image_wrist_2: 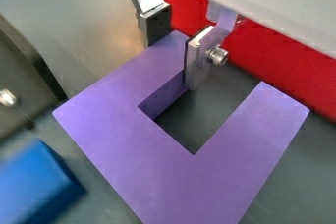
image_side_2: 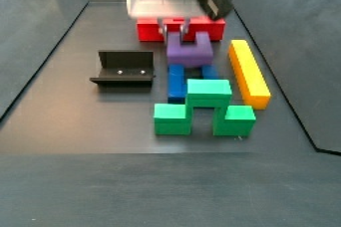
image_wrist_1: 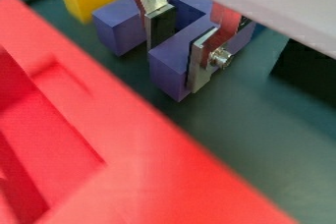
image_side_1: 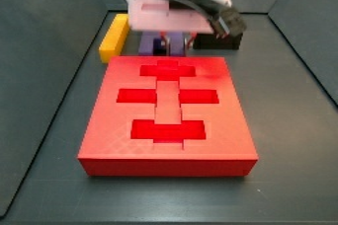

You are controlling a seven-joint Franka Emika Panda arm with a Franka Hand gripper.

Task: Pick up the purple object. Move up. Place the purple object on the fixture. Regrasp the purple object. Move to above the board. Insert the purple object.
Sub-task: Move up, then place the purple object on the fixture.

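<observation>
- In a side view, the fixture (image_side_2: 123, 69) stands alone at the left on the dark floor, well apart from the cluster of blocks; this view alone shows it plainly as an L-shaped bracket.
- To its right in that view lie the blue block (image_side_2: 176, 82), the green block (image_side_2: 204, 107) in front, and the yellow bar (image_side_2: 248, 71) furthest right.
- The purple object (image_side_2: 188, 50) is held in the gripper behind the blue block, just in front of the board (image_side_2: 168, 28), of which only a red strip shows here.
- A side view from the opposite end shows the board (image_side_1: 169, 111) whole, with its cross- and bar-shaped recesses, while the purple object (image_side_1: 166, 44) is only a sliver behind it and the yellow bar (image_side_1: 115, 36) shows at the left.
- The gripper (image_side_2: 177, 17) is low over the purple object.
- In a wrist view, the gripper (image_wrist_2: 179, 43) has its silver fingers (image_wrist_2: 202, 59) straddling one prong of the purple object (image_wrist_2: 132, 140), one plate on each face; the fingers appear closed on the prong.
- In a wrist view, the gripper (image_wrist_1: 182, 37) shows the same hold on the purple object (image_wrist_1: 174, 66).
</observation>
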